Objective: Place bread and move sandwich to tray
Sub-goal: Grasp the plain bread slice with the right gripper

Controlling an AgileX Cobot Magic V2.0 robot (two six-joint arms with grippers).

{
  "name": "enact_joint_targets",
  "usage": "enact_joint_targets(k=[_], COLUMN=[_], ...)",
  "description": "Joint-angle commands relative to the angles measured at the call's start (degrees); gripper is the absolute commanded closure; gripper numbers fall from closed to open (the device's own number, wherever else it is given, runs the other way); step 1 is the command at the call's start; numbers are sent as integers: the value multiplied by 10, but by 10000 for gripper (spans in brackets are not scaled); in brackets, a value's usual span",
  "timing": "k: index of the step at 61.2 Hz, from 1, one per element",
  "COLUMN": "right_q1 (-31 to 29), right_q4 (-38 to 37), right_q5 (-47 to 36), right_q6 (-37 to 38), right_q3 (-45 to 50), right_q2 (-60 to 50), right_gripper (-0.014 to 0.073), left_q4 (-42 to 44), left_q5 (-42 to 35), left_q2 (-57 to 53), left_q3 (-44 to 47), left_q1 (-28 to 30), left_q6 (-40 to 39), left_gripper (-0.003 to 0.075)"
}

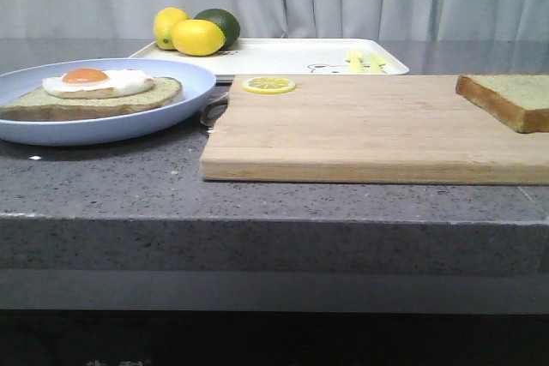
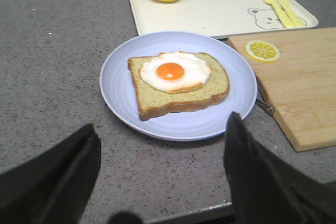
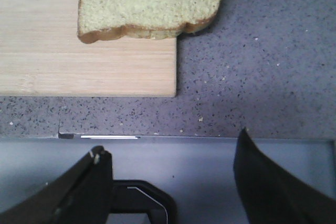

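Both wrist views are showing black, matte, wedge-shaped fingers on the left end effector (image 2: 160, 174) and right end effector (image 3: 173, 182).

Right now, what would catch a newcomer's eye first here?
Probably the fried egg on bread, lying on a blue plate at the left. Next, the lemons at the tray's back left corner, and the wooden board in the middle, with a lone bread slice overhanging its right end.

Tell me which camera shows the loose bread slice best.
The right wrist view: the bread is seen from above, overhanging the cutting board corner. The front view catches it only edge-on, cut off at the right. The left wrist view misses it.
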Motion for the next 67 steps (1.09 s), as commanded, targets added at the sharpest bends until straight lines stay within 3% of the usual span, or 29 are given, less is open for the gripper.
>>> enact_joint_targets(k=[1,13,21,37,45,67], right_q1=[-3,-25,-90,-295,-355,-369], right_q4=[1,5,50,292,391,545], right_q5=[0,44,45,54,61,64], right_q6=[-18,-41,-79,-237,-314,-466], right_q3=[-43,-105,-135,-140,-140,-140], right_q2=[37,121,161,266,317,463], right_gripper=[85,85,85,85,85,85], left_q4=[-5,-5,-2,8,8,8], left_q5=[-45,-56,-60,-61,-62,-63], left_q2=[12,17,19,19,19,19], left_q3=[-21,-21,-21,-21,-21,-21], left_q1=[-20,-38,-39,-39,-39,-39], left_q6=[3,3,3,3,3,3], left_gripper=[225,225,225,225,225,225])
